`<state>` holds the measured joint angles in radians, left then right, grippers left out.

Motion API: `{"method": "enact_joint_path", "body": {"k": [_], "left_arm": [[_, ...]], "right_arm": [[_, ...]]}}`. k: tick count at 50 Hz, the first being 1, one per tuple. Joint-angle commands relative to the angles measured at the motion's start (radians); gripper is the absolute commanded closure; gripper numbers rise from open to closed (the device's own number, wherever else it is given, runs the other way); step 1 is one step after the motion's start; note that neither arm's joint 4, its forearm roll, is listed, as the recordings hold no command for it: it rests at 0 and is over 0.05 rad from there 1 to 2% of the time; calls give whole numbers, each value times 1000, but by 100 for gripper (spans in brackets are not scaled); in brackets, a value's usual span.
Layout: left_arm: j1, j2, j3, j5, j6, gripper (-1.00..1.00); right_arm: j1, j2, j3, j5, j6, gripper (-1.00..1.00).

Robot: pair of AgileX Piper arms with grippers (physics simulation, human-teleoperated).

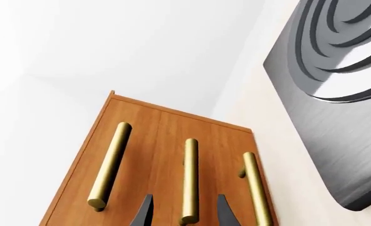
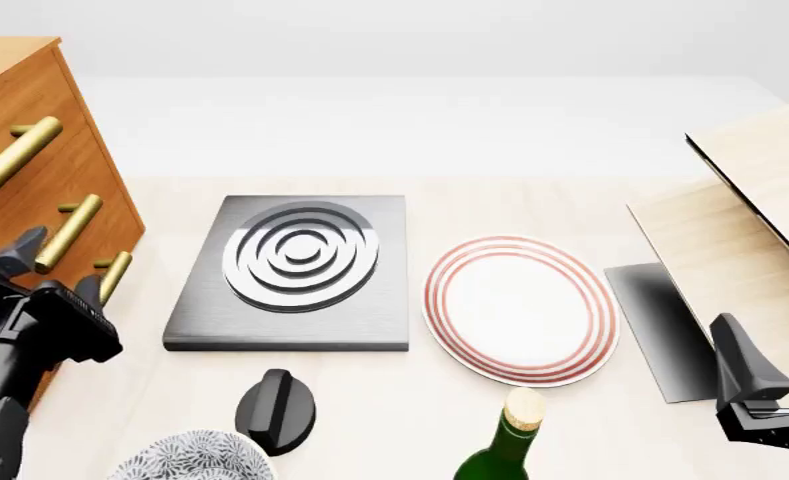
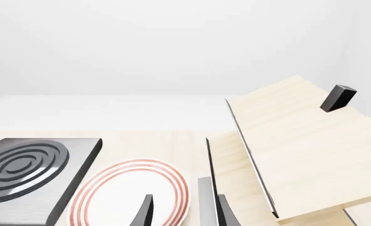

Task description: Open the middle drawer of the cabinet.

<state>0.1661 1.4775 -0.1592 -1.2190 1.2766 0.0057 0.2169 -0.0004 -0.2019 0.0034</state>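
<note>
The cabinet (image 2: 85, 150) stands at the table's left edge, tall orange-brown wood with three brass bar handles. The middle drawer (image 2: 101, 215) looks closed, and its handle (image 2: 70, 232) lies between the top and lowest ones. My left gripper (image 2: 55, 268) is open. Its two dark fingers straddle the near end of that middle handle (image 1: 190, 181) without closing on it, and the gripper shows in the left wrist view (image 1: 185, 214). My right gripper (image 2: 777, 360) is open and empty, low at the front right over the pale boards, and shows in the right wrist view (image 3: 185, 214).
A grey hob plate with rings (image 2: 294, 265) lies just right of the cabinet. A red-ringed white plate (image 2: 521, 310) sits mid-table. A black knob (image 2: 277, 410), a patterned bowl (image 2: 187, 460) and a green bottle (image 2: 501, 450) line the front edge. Pale wooden boards (image 2: 754, 200) stand at the right.
</note>
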Motion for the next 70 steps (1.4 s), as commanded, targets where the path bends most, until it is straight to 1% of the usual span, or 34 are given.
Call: {"method": "enact_joint_path", "body": {"k": [1,10,24,53,70], "left_arm": [[13,21,-14,-1,-11,-100],[21,33,-18,-1,-9,-100],[33,55,-1,-1,1,-100],[71,118,-61,-1,19,-100],[101,146,-84,-1,16,-100]], "right_arm": [[-2,-52,0,48,1,-100],[-2,-52,0,48,0,-100],[-2,-52,0,48,1,-100],[-2,-52,0,49,1,-100],[-2,-52,0,49,1,-100]]}}
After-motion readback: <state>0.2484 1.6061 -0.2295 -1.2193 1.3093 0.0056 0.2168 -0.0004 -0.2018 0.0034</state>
